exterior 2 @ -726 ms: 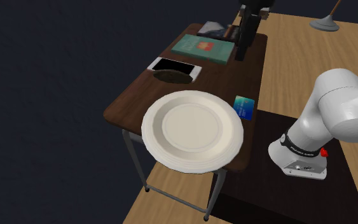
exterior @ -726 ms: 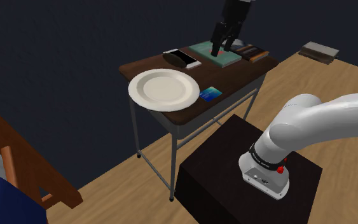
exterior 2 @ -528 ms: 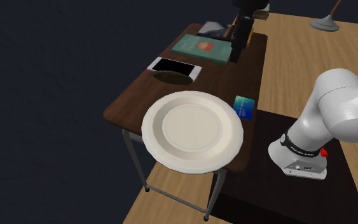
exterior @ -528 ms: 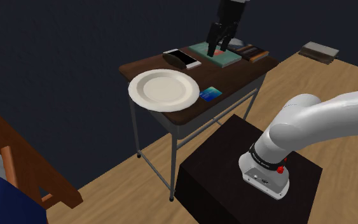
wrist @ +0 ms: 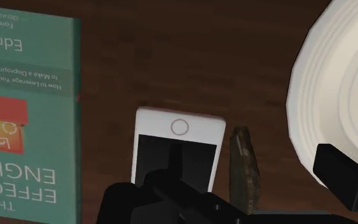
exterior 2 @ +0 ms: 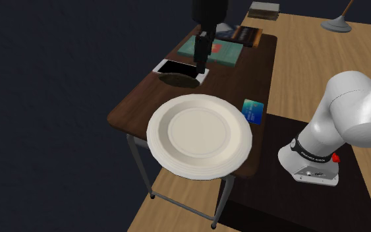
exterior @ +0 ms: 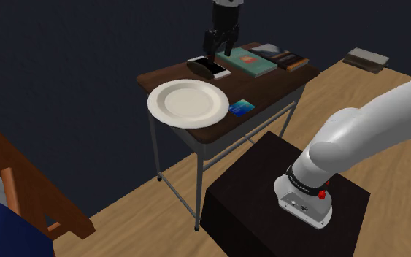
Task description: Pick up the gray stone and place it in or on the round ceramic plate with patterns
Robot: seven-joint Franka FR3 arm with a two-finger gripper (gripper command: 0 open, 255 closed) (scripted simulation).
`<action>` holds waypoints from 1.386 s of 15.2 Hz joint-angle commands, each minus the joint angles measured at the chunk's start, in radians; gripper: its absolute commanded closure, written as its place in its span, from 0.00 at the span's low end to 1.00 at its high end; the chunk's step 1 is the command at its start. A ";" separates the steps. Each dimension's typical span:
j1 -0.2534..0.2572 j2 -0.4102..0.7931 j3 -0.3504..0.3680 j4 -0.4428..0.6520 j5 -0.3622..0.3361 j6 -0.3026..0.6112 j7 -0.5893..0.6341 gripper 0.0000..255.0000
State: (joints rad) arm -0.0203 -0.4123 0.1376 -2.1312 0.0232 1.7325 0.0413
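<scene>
One dark stone (wrist: pixel 244 167) beside the white phone (wrist: pixel 179 149), below the end effector (exterior: pixel 220 52), between its wide-apart fingers, untouched.

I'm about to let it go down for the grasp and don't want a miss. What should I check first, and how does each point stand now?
1. Tool open: ok, its fingers stand apart.
2. Stone lined up between them: ok in the wrist view.
3. Tool down at stone height: not ok, it hangs above.
4. Room for a finger beside the stone: not ok, the phone lies close alongside and one finger is over it.
5. Stone and phone touching: cannot tell.
6. Plate ready: ok, nothing lies in it.
</scene>
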 commanded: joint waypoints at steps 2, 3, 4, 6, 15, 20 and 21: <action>0.000 0.131 0.043 0.097 -0.043 0.022 0.049 0.00; 0.000 0.173 0.055 0.130 -0.061 0.026 0.065 0.00; 0.001 0.216 0.067 0.165 -0.079 0.028 0.080 0.00; 0.002 0.248 0.074 0.178 -0.094 0.042 0.093 0.00; 0.000 0.252 0.070 0.094 -0.097 0.130 0.094 0.00; 0.000 0.252 0.070 0.095 -0.097 0.130 0.094 0.00; 0.000 0.252 0.070 0.095 -0.097 0.130 0.094 1.00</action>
State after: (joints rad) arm -0.0201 -0.1602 0.2080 -2.0367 -0.0740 1.8624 0.1358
